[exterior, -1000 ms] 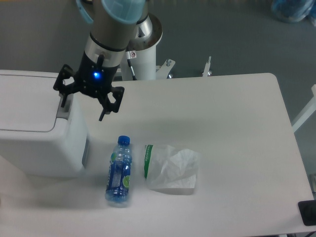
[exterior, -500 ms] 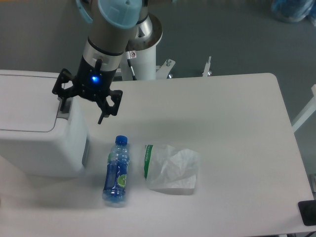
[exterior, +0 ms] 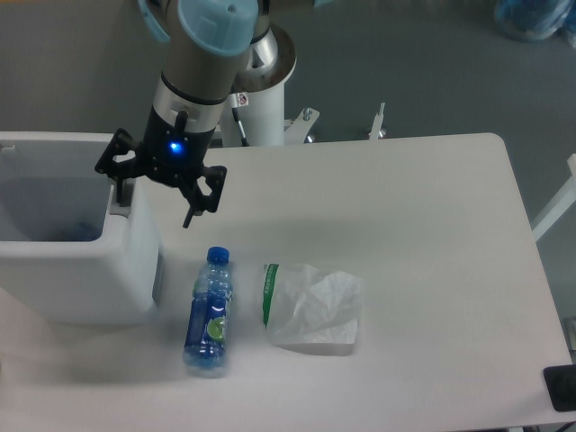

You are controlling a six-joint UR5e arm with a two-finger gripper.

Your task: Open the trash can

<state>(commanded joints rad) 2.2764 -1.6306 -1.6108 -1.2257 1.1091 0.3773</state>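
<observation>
Task looks done: trash can [exterior: 76, 270] on the bench [exterior: 405, 225], directly under the left fingertip, gapes open, lid out of sight. Jaws spread wide, empty. Nothing left but withdrawing.

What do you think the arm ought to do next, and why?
Probably lift straight up and away. The trash can already looks open, its inside showing from above, and the open gripper hangs at the can's right edge by the grey tab, holding nothing.
</observation>
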